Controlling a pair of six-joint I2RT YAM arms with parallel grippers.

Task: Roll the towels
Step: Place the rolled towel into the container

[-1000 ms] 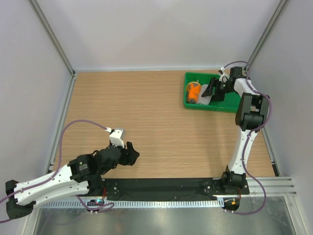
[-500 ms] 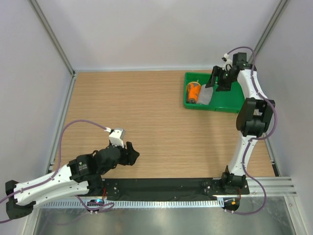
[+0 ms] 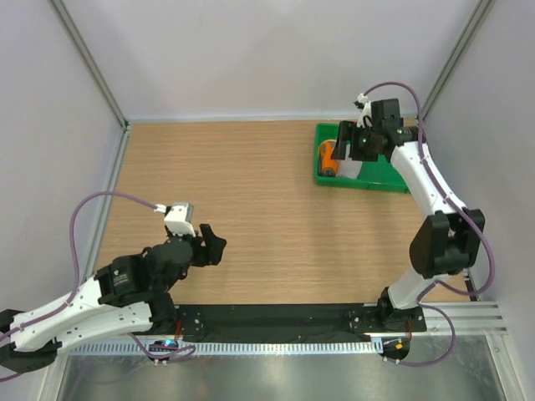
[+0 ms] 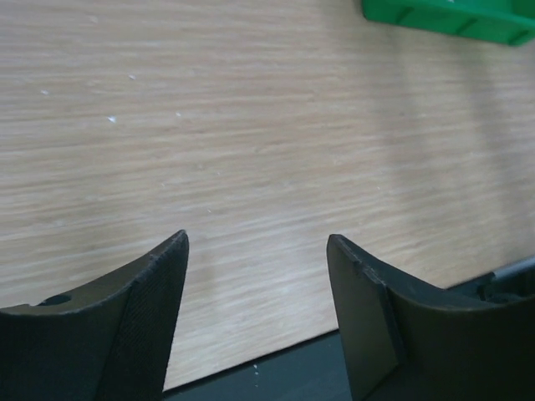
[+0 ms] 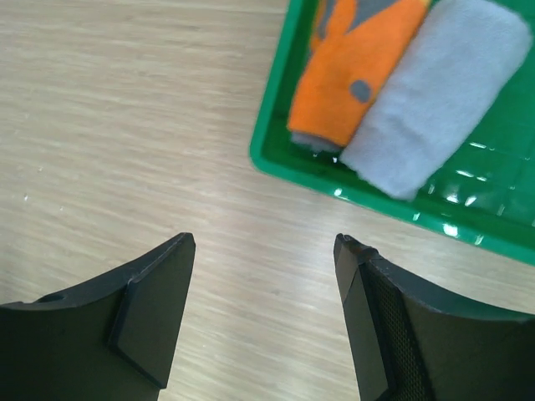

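Both towels lie rolled side by side in the green tray [image 3: 380,179]. The orange towel [image 3: 330,156] is on the left and the light grey towel [image 3: 350,170] is beside it. The right wrist view shows the orange roll [image 5: 355,71] and the grey roll [image 5: 439,92] inside the tray's rim [image 5: 334,190]. My right gripper [image 3: 351,144] is open and empty, raised over the tray's left part [image 5: 266,244]. My left gripper [image 3: 209,248] is open and empty, raised over bare table at the near left [image 4: 257,241].
The wooden table is walled by white panels on three sides. A black strip [image 3: 276,316] runs along the near edge by the arm bases. The tray's edge [image 4: 451,17] shows far off in the left wrist view.
My right gripper has risen from inside the tray to above its left part. My left gripper has shifted a little left and farther from the near edge.
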